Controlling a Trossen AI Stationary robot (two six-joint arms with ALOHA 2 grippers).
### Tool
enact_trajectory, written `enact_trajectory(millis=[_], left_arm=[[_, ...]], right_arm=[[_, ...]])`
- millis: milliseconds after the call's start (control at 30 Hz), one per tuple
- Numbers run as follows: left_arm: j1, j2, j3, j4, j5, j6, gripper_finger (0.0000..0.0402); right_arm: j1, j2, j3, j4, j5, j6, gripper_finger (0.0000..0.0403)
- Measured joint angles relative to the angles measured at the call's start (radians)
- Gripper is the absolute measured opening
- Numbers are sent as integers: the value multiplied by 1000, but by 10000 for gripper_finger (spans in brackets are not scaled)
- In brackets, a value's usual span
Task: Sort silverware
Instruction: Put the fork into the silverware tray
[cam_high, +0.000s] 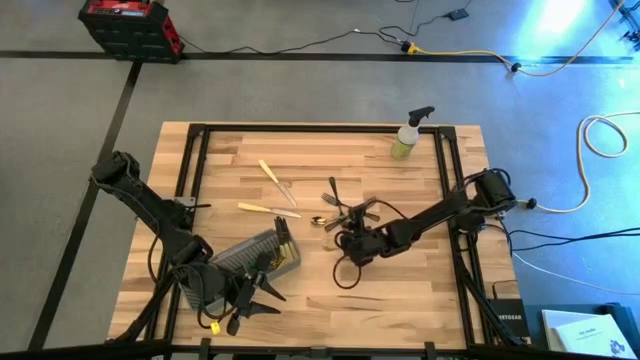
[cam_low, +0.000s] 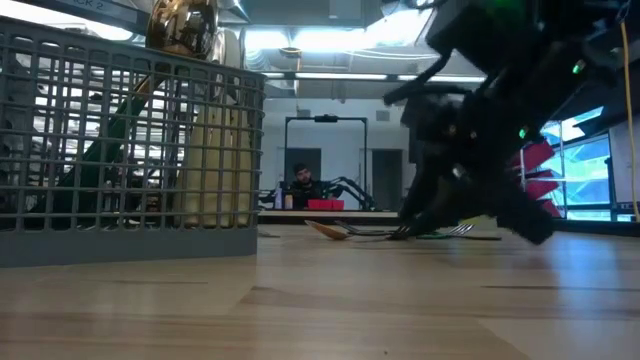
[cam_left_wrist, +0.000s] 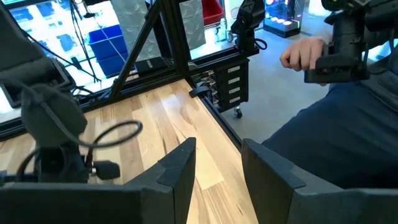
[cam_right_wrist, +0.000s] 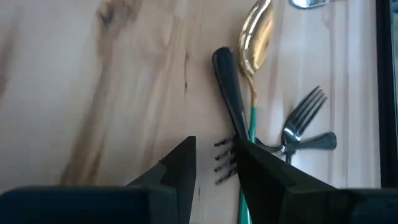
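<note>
Right pincer (cam_right_wrist: 211, 158), spread narrowly, sits low over the tangled forks (cam_right_wrist: 305, 121) mid-tabletop (cam_high: 420, 290); you have bare wood toward the near edge. Left pincer (cam_left_wrist: 214, 165), spread and empty, hangs beyond the caddy (cam_high: 255, 258) at the front edge. Only your right wrist view shows a dark fork's tines (cam_right_wrist: 222, 163) between its fingers.

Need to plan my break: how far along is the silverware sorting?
Partly done: a few pieces stand in the mesh caddy. The right gripper is down at the fork pile. Two cream-handled pieces remain; the left gripper waits, open.

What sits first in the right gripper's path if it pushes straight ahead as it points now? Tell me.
Most likely the dark-handled fork: its tines lie just ahead of the right gripper, whose fingers stand slightly apart. Beside it lies the gold spoon, though depth is unclear.
</note>
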Motion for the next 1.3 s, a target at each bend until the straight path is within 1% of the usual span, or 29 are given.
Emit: enact_trajectory(millis=[67, 133, 300, 433, 500, 600, 667, 733, 800, 833, 933, 1033, 1100, 1167, 1300], left_arm=[[0, 0, 0, -1, 0, -1, 115], [0, 0, 0, 0, 0, -1, 115], [0, 0, 0, 4, -9, 5, 115], [-9, -3, 0, 12, -72, 11, 115], [-26, -23, 8, -13, -139, 22, 115], [-71, -100, 51, -73, -312, 6, 115], [-107, -165, 75, -132, -413, -50, 115], [-142, -227, 89, -217, -447, -149, 115], [-177, -285, 106, -315, -440, -244, 115], [-191, -312, 120, -378, -410, -287, 115], [-208, -374, 189, -627, -203, -452, 115], [-207, -404, 267, -817, -42, -623, 115], [-211, -410, 313, -886, 65, -680, 115], [-221, -409, 344, -938, 136, -752, 115], [-248, -392, 343, -971, 302, -990, 115]], right_arm=[[0, 23, 1, 25, 7, -23, 89], [1, 34, 3, 40, 22, -38, 74], [2, 30, 2, 46, 34, -38, 12], [3, 30, 6, 35, 50, -21, 10], [5, 28, 26, -8, 56, 7, 5], [21, 4, 71, -105, 47, 65, 3], [38, -30, 107, -164, 21, 103, 1], [59, -67, 137, -217, -22, 149, 1], [78, -113, 160, -265, -69, 188, 0], [86, -138, 169, -279, -92, 208, 0], [95, -221, 182, -294, -164, 259, 0], [95, -295, 182, -304, -210, 282, 1], [94, -337, 182, -303, -231, 292, 1], [95, -373, 182, -300, -236, 294, 1], [95, -424, 182, -299, -238, 319, 1]])
